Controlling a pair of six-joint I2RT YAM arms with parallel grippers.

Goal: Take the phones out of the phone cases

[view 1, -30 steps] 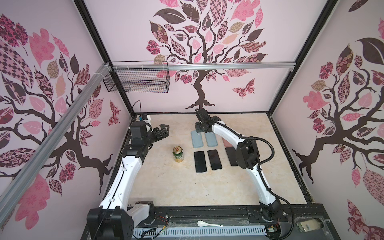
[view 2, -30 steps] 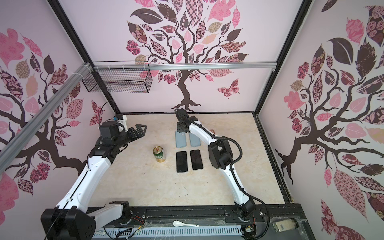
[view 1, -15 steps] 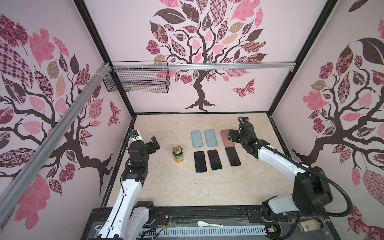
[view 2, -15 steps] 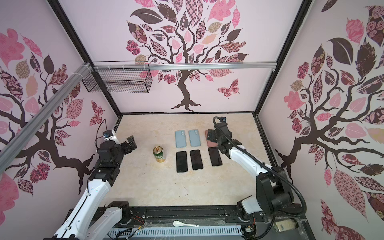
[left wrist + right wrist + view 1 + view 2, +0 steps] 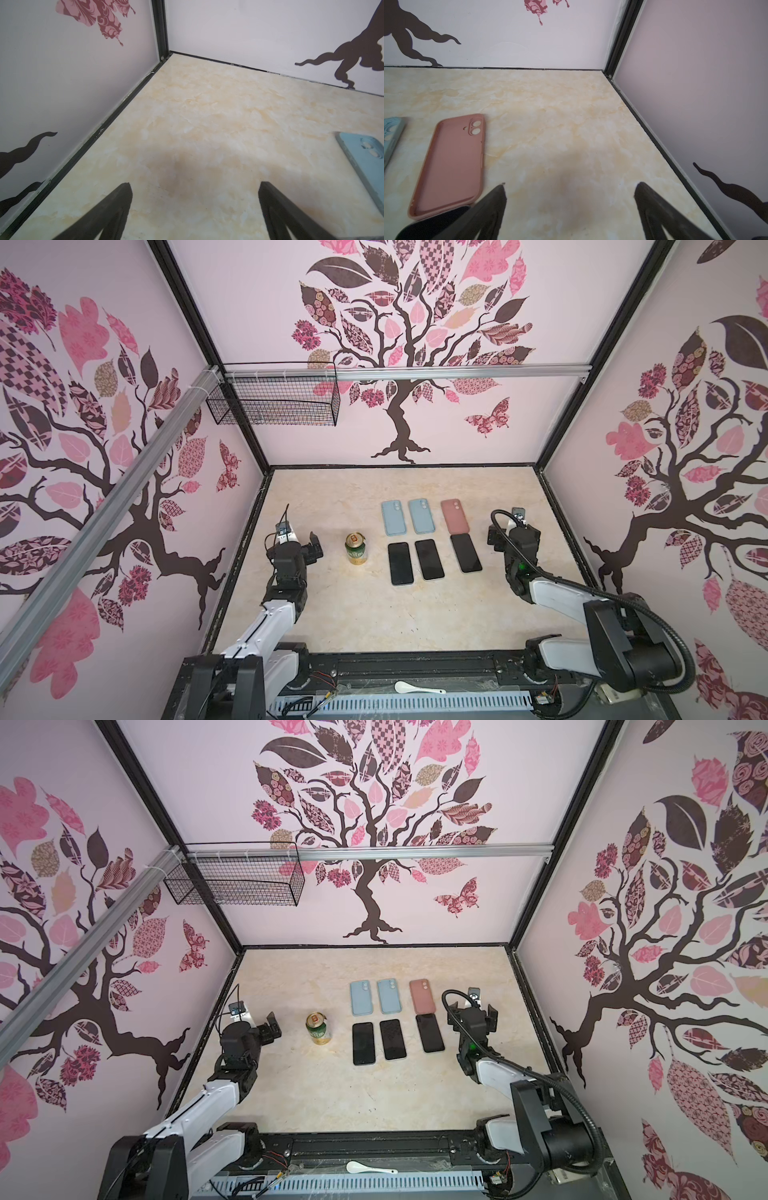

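The pink case (image 5: pixel 452 164) lies empty, hollow side up, on the counter (image 5: pixel 560 124), with the black phone (image 5: pixel 466 552) flat at its near end. The right hand (image 5: pixel 571 186) hovers just beside them, spread wide, holding nothing. The left hand (image 5: pixel 195 185) gapes empty too.

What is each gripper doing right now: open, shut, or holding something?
Left gripper: open, holding nothing.
Right gripper: open, holding nothing.
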